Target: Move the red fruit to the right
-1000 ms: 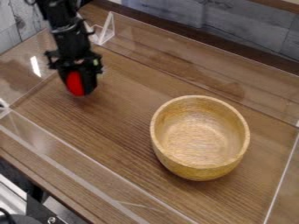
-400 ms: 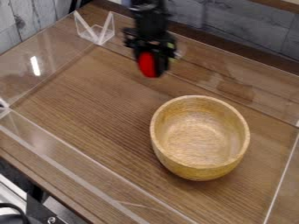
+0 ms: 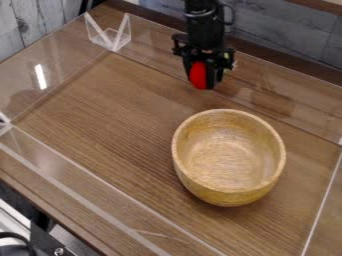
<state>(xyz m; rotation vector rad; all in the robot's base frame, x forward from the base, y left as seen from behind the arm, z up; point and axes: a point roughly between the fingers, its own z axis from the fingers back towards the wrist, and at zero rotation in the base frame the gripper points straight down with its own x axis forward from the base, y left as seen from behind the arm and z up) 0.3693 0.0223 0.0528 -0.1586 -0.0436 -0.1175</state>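
The red fruit [image 3: 199,75] is a small bright red rounded piece held between the black fingers of my gripper [image 3: 201,72], which is shut on it and points straight down. It hangs just above the wooden tabletop, at the back of the table, up and a little left of the wooden bowl [image 3: 229,156]. The fruit's top is hidden by the gripper body. The arm rises out of the frame's top edge.
The round wooden bowl stands empty at right centre. Clear acrylic walls [image 3: 107,32] ring the wooden table [image 3: 94,130], with a clear bracket at the back left. A grey wood-plank wall lies behind.
My gripper has carried the red fruit from the left side of the table rightward and toward the back wall, staying shut on it. The bowl has not moved.
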